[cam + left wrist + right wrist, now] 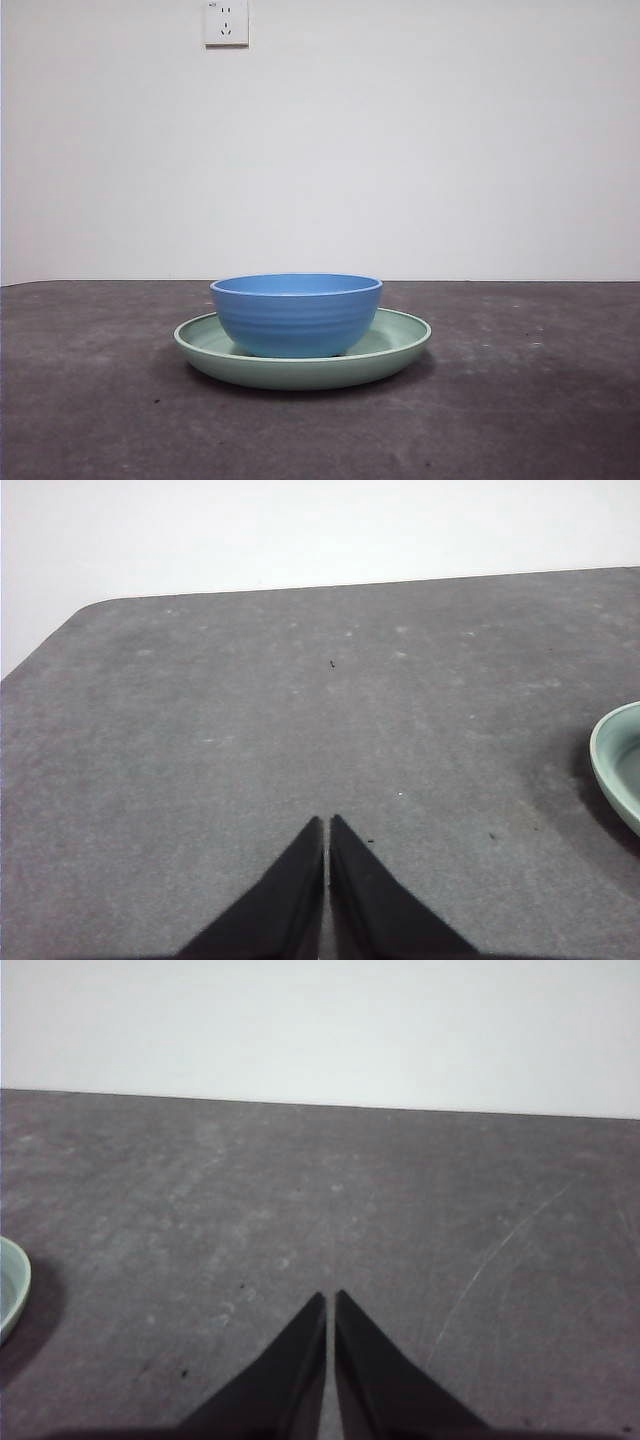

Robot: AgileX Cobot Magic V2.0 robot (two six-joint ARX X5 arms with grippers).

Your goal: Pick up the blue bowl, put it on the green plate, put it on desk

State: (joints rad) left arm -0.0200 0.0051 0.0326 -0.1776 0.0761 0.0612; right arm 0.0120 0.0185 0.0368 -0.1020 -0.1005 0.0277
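So the blue bowl (296, 313) is sitting upright right inside the green plate (398, 343), pretty much in the middle of it, and the plate's rim sticks out all the way around the bowl. The plate itself lies flat on the dark grey worktop (520, 400), roughly in the centre of the front view. The bowl looks empty as far as I can see over its rim, though the low camera angle doesn't really show the inside.

Neither arm is anywhere near the plate. The left hand (327, 825) hangs over bare worktop with its two black jaws pressed together at the tips, holding nothing. Only a sliver of the plate's rim (612, 760) peeks in at the edge of the left wrist view, well apart from the hand. Same deal on the other side: the right hand (329, 1300) has its jaws closed to a thin slit, nothing between them, and just a small bit of the plate (12, 1285) shows at the edge of the right wrist view.

Behind the plate there's a plain white wall (450, 140) with a white power socket (226, 22) high up.
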